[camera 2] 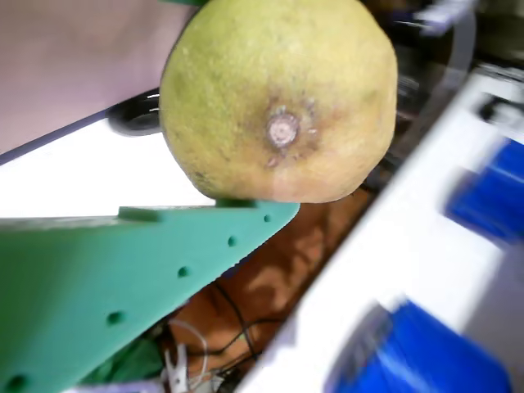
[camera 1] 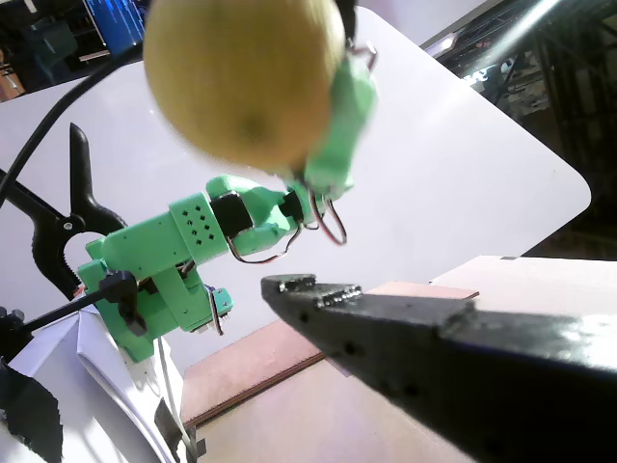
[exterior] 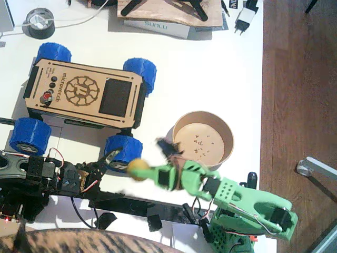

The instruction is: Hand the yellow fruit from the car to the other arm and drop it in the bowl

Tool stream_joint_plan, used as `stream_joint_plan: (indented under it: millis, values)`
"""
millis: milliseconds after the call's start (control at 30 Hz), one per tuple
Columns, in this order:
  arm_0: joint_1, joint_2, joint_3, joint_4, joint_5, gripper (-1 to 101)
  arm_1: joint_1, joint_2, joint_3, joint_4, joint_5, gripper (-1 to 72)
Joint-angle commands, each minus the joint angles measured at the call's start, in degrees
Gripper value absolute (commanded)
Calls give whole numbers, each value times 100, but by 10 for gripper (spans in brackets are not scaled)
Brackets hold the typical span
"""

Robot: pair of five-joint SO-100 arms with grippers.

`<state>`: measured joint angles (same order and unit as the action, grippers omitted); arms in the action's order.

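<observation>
The fruit point(exterior: 139, 168) hung above the table's front edge, between the two arms and just in front of the car's front right wheel point(exterior: 122, 150). The green gripper point(exterior: 150, 173) of the right arm point(exterior: 231, 197) was clenched on it from the right. In a wrist view the fruit point(camera 2: 280, 98) filled the top of the picture, its stem scar facing the camera, and sat against the edge of a green finger point(camera 2: 139, 270). In a wrist view the fruit point(camera 1: 246, 77) showed at the top with the green finger point(camera 1: 345, 121) pressed on its far side, and the green arm point(camera 1: 183, 251) stretched away behind it.

The black left gripper point(exterior: 117, 157) stood released just left of the fruit, its tips near the blue wheel, clear of the fruit as far as the fixed view showed. One black finger point(camera 1: 405, 338) lay well below the fruit in its own wrist view, with an open gap between them.

The car point(exterior: 84, 92) stood at the table's back left, its red button point(exterior: 46, 96) near the left end. The bowl point(exterior: 202, 139) sat near the right edge, to the car's right, with only specks on its base. A tape roll point(exterior: 39, 23) lay at the back left corner.
</observation>
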<state>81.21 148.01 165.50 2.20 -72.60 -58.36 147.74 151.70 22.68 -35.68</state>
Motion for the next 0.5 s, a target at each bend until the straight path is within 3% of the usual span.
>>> stream_joint_plan:
  millis: [0, 233, 467]
  values:
    - [-35, 88, -70, -70, 9, 661, 501, 387, -343, 229, 193, 0]
    - [-97, 510, -79, 404, 26, 653, 1898, 457, -949, 809, 1028, 0]
    - [-1415, 519, -88, 589, 35, 634, 3173, -281, -1714, 1160, 2320, -1]
